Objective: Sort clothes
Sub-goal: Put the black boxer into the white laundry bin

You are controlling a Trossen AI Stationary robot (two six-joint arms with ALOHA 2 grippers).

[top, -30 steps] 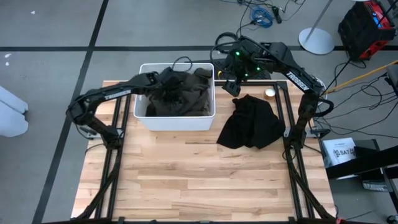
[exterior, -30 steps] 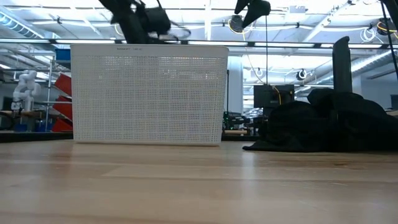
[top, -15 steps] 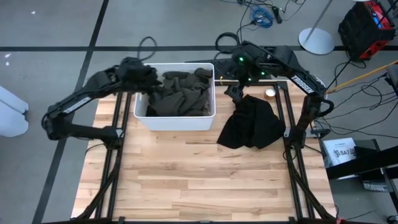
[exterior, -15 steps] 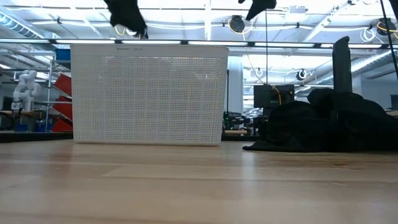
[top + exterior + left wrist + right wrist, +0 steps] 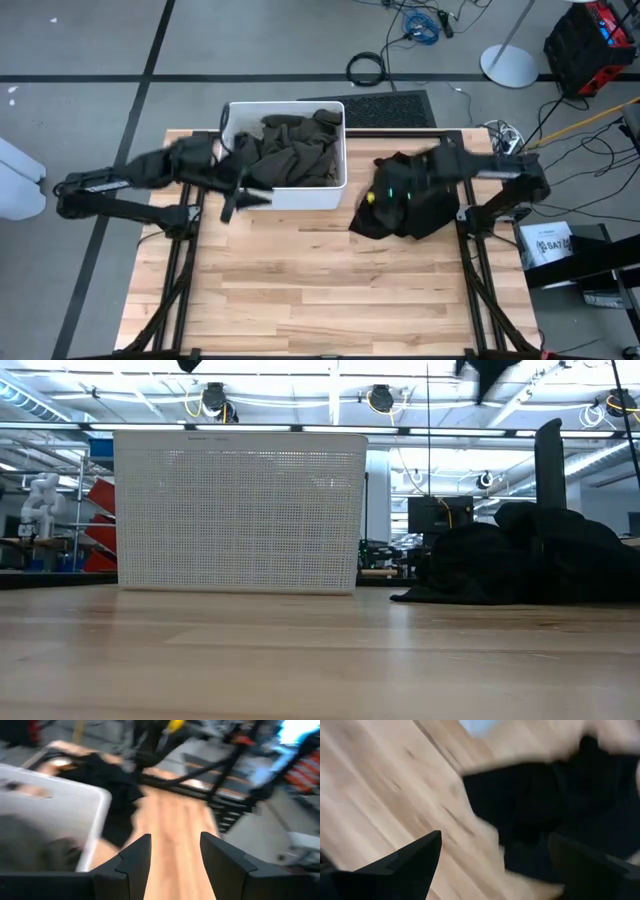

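left gripper: hung over the table just off the bin's front-left corner; fingers parted, nothing between them, bare wood showed through the gap
right gripper: sat over the black garment's left edge; jaws spread wide and empty, not clamped on cloth
bin: white, perforated wall, toward the table's back edge, left of centre
olive garment: crumpled inside the bin, heaped nearly to the rim
black garment: lay in a loose heap on the table right of the bin, near the right edge, not in any container
other clothes: navy, pink and khaki items not visible in these views
handling guess: both pieces looked soft, light and floppy; would drape and drag, no breakage risk; slip risk only on a thin pinch
where to grab: a raised fold or bunched ridge on top of the black heap, taking several layers at once, not a flat single edge
task state: looked partly done, black garment yet to be placed
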